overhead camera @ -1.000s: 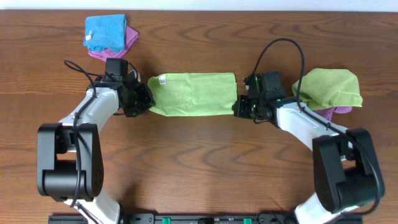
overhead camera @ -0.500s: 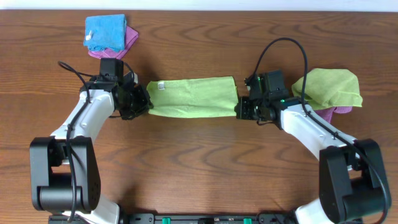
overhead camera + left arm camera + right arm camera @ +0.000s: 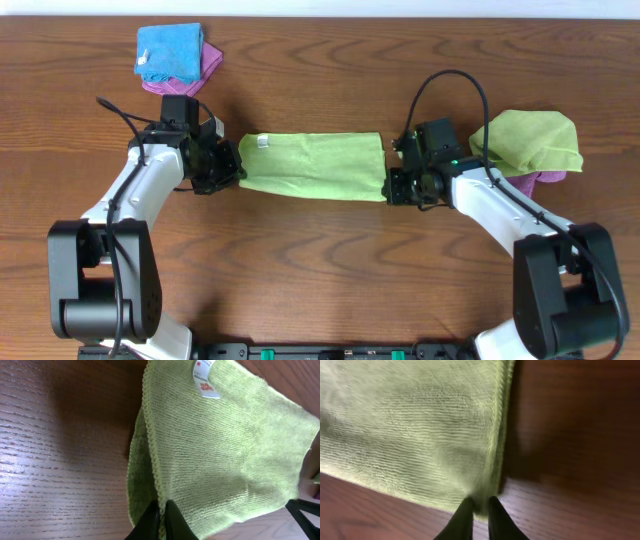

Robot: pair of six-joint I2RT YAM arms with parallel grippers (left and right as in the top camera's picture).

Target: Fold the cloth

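The cloth [image 3: 313,166] is lime-green with a fine ribbed weave and a stitched hem. Its small white tag [image 3: 205,379], ahead of the black-tipped left gripper [image 3: 161,510], bears red print, and the right gripper [image 3: 480,505] is black-tipped too. The table [image 3: 320,270] under both claws is reddish-brown wood grain. Well apart from the left claw a bright blue cloth [image 3: 168,50] overlaps a magenta cloth [image 3: 208,55], and behind the right claw a second lime-green cloth [image 3: 530,140] overlaps a purple cloth [image 3: 545,178].

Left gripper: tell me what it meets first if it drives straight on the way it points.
The lime-green microfibre towel: the left gripper is shut on its hem, so it would bunch that towel at once. Beyond, probably the right gripper at the far end.
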